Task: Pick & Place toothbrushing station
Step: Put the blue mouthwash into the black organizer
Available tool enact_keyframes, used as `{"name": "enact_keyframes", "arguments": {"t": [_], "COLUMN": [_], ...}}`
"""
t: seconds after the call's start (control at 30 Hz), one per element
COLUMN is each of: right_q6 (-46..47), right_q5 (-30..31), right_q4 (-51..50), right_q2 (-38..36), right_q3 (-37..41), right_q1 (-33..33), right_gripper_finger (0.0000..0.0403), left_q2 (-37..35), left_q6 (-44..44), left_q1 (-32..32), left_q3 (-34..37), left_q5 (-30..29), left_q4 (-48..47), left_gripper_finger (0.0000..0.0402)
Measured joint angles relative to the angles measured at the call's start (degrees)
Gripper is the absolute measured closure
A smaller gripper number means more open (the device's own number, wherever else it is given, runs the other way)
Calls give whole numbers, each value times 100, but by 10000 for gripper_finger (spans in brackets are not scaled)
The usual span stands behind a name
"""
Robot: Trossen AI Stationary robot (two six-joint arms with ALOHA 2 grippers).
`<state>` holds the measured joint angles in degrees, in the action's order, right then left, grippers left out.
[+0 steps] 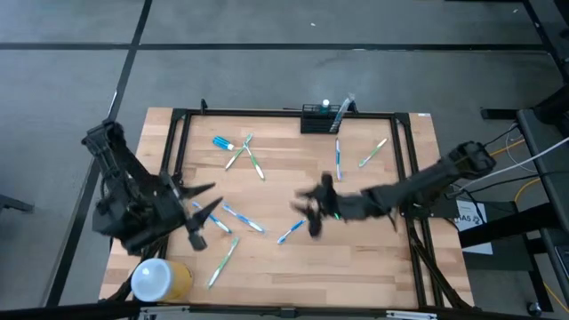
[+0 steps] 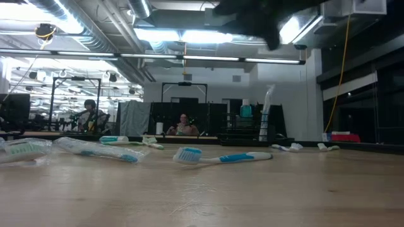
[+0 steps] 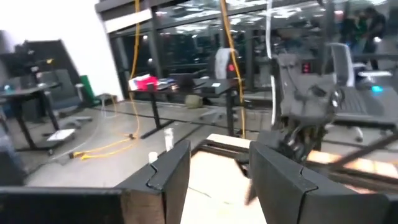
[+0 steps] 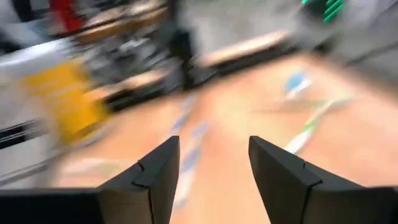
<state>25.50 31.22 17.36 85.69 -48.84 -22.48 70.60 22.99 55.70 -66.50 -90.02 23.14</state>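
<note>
The toothbrushing station (image 1: pixel 318 120), a small black rack, stands at the table's far edge with a wrapped toothbrush (image 1: pixel 344 110) upright in it; in the low view the station (image 2: pixel 251 131) is far back. Several toothbrushes lie loose on the wood, among them one white and blue (image 2: pixel 221 157). My left gripper (image 1: pixel 206 201) hovers open over the table's left part, pointing right, with nothing between its fingers (image 3: pixel 168 171). My right gripper (image 1: pixel 302 212) is open above the table's middle, pointing left, also empty (image 4: pixel 214 146).
A yellow cylinder with a white top (image 1: pixel 160 279) stands at the near left corner. A black frame (image 1: pixel 178 133) runs round the wooden top. Toothbrushes (image 1: pixel 242 218) lie between the two grippers, and others (image 1: pixel 373 153) lie nearer the far edge. People sit in the room behind.
</note>
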Motion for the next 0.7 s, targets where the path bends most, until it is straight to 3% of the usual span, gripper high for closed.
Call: {"name": "enact_keyframes", "arguments": {"t": [0.1, 0.17, 0.33, 0.47, 0.57, 0.7], "right_q6": [889, 1148, 617, 485, 494, 491], "right_q5": [-118, -31, 223, -73, -440, -701], "right_q4": [-228, -240, -708, -1507, -1534, -1259], "right_q2": [-102, -107, -99, -115, -172, -415], "right_q3": [-22, -197, -818, -1183, -1220, -1222], "right_q1": [-515, -704, -887, -996, -1127, -1322], "right_gripper_finger": [221, 228, 244, 250, 250, 250], "left_q2": [178, 215, 226, 225, 225, 349], "left_q6": [27, 8, -379, 502, 975, -194], "left_q1": [-38, -393, -1564, -2168, -2438, -2778], "left_q3": [2, 2, 2, 2, 2, -9], "left_q5": [12, 16, -6, 106, 1375, 3844], "left_q4": [-176, -167, -146, -250, -961, -1106], "left_gripper_finger": [247, 253, 262, 263, 263, 263]}}
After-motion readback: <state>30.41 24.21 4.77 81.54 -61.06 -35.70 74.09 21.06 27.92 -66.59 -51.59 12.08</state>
